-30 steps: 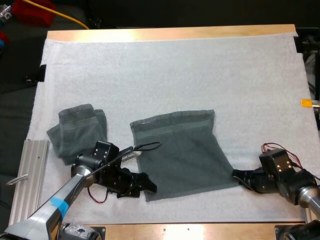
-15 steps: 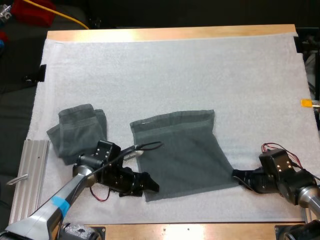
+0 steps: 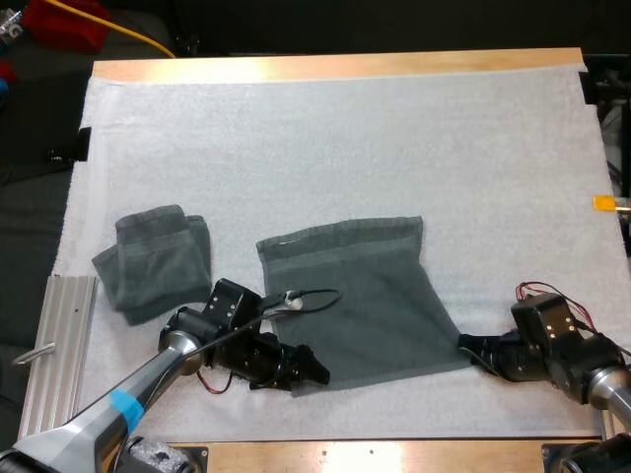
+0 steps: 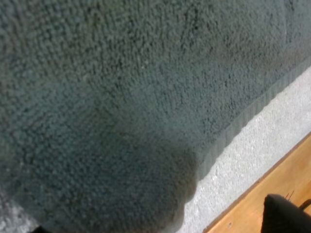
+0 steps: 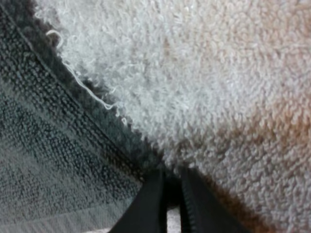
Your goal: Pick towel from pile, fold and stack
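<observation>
1. At the left, the folded towel [image 3: 153, 261] lies on the white mat [image 3: 345, 138]. It is a thick, soft, dark grey-green bundle with rounded edges. A ribbed metal rail [image 3: 57, 335] lies just beside the mat's near-left edge.
2. Your left gripper [image 3: 314, 372] lies low at the near-left corner of the spread towel [image 3: 360, 296]. Its wrist view is pressed close to looped grey-green pile, with the mat and the wooden table [image 4: 272, 179] just past the towel's edge. This gripper is open and not closed on the cloth.
3. The spread towel lies flat in 1 layer at the middle of the mat, well apart from the folded one. It is roughly 4-sided, with a stitched hem band along its far edge.
4. Expect it to be light, limp and grippy, neither slippery nor fragile. It will likely sag and drag on the mat's terry nap. Take it by the 2 near corners, on the firmer hem, so the fold stays square.
5. Your right gripper [image 3: 469, 349] sits at the towel's near-right corner. In its wrist view the black fingers [image 5: 146, 204] draw nearly together at the frayed hem, and it looks to be pinching that corner.
6. Both towel and mat are fuzzy terry, so a shallow pinch may slip off the edge threads.
</observation>
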